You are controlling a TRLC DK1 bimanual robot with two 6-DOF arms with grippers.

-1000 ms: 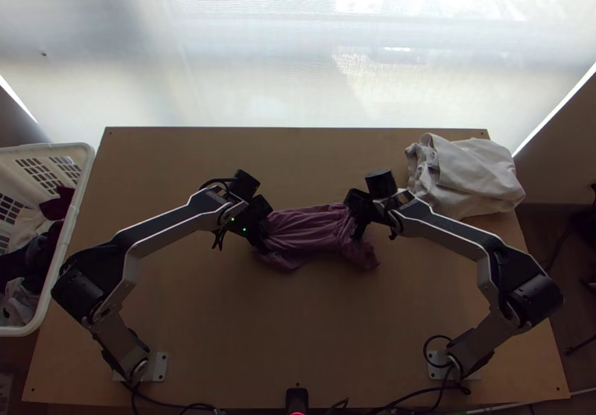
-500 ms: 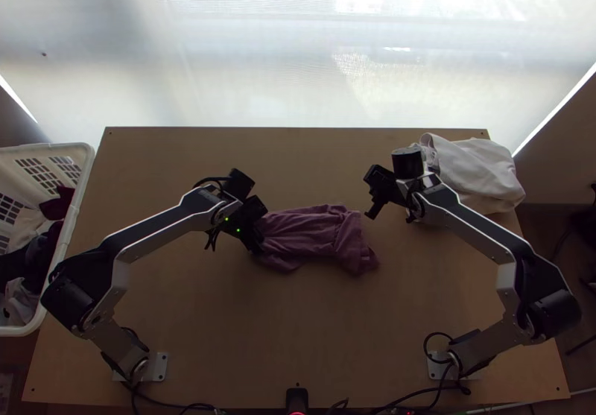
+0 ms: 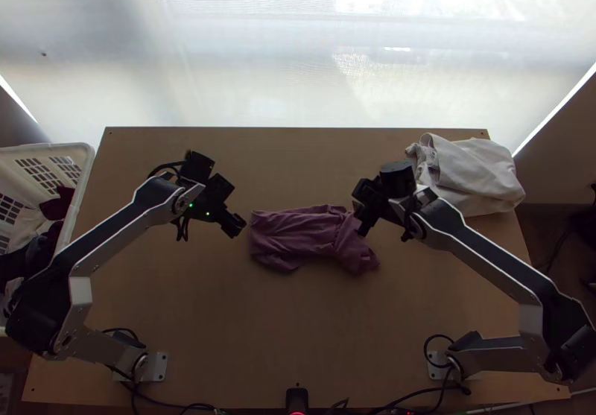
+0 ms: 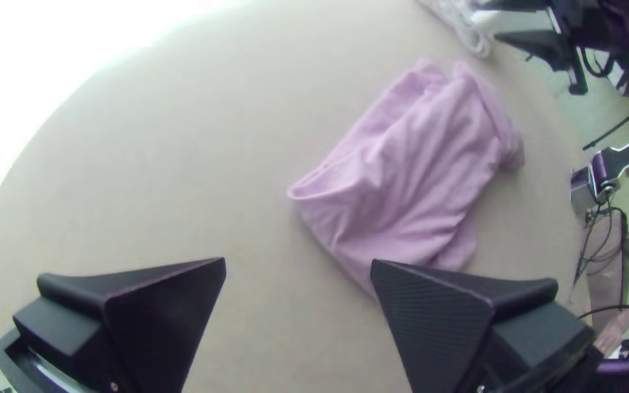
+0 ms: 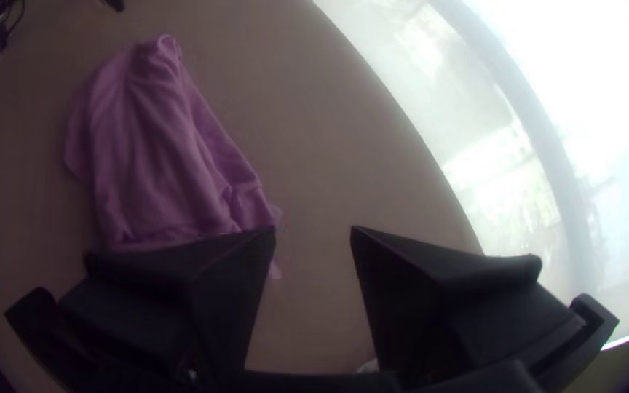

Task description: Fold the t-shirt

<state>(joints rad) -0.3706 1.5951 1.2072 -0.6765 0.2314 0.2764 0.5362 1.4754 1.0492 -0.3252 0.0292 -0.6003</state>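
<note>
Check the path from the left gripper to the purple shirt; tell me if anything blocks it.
Nothing visible stands between the left gripper and the bunched shirt. The right gripper is at the shirt's other end, the pale cloth beyond, both off that path.

t-shirt (image 3: 302, 238): matt cloth (rather creased) | table (image 3: 298, 325): smooth wood | basket (image 3: 83, 184): plastic

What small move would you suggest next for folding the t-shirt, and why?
Probably bring the right claw down onto the nearest end of the mauve t-shirt: that end lies rumpled, and the claw, open and empty, is at its edge.
</note>
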